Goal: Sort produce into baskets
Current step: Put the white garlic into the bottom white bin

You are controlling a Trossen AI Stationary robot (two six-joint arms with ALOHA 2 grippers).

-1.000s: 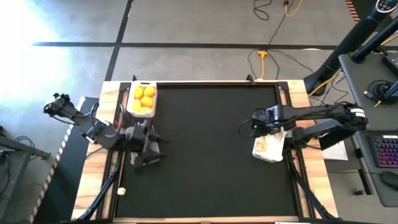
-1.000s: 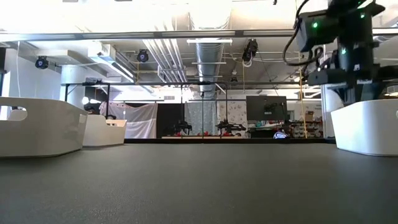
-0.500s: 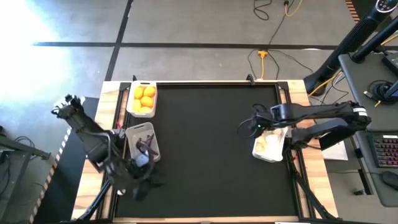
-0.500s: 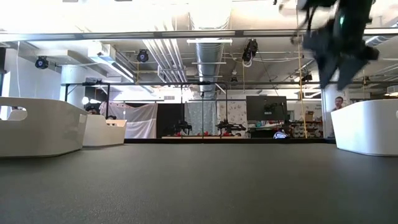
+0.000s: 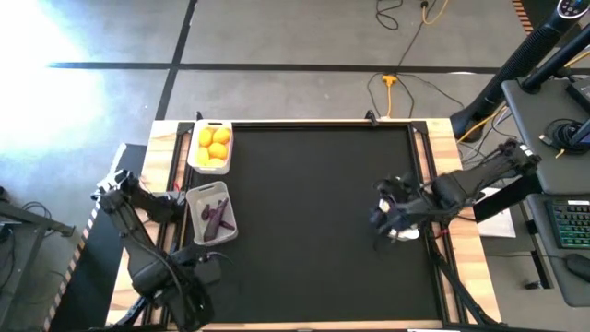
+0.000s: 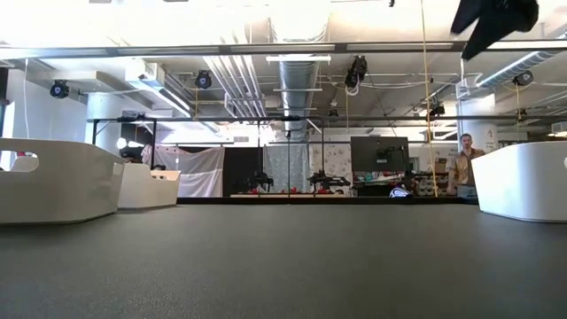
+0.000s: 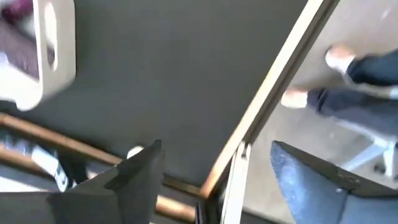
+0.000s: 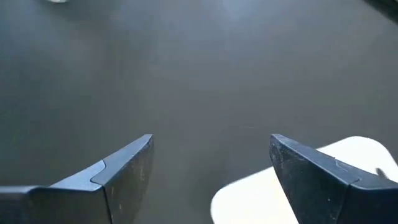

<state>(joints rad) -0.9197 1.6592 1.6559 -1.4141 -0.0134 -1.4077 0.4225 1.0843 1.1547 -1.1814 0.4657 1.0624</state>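
One white basket [image 5: 211, 148] at the far left holds yellow-orange citrus fruits. The basket [image 5: 212, 213] next to it holds dark purple eggplants [image 7: 18, 46]. A third white basket [image 5: 403, 232] at the right is mostly hidden under my right arm, and its corner [image 8: 292, 186] shows. My right gripper [image 8: 211, 174] hangs open above the mat beside it. My left gripper [image 7: 217, 186] is open near the table's near-left corner, with nothing between its fingers. A small white garlic bulb [image 7: 134, 152] lies on the mat just inside the wooden border there.
The black mat [image 5: 313, 194] lies bare between the baskets. Wooden borders and rails [image 5: 166, 194] run along the table's sides. A person's legs [image 7: 354, 93] show beyond the table's edge, and a person [image 6: 461, 173] stands far off in the room.
My left gripper has drawn back from over the eggplant basket toward the table's near-left corner. My right gripper has risen from the right basket and swung toward the near edge, so that the arm now covers most of that basket.
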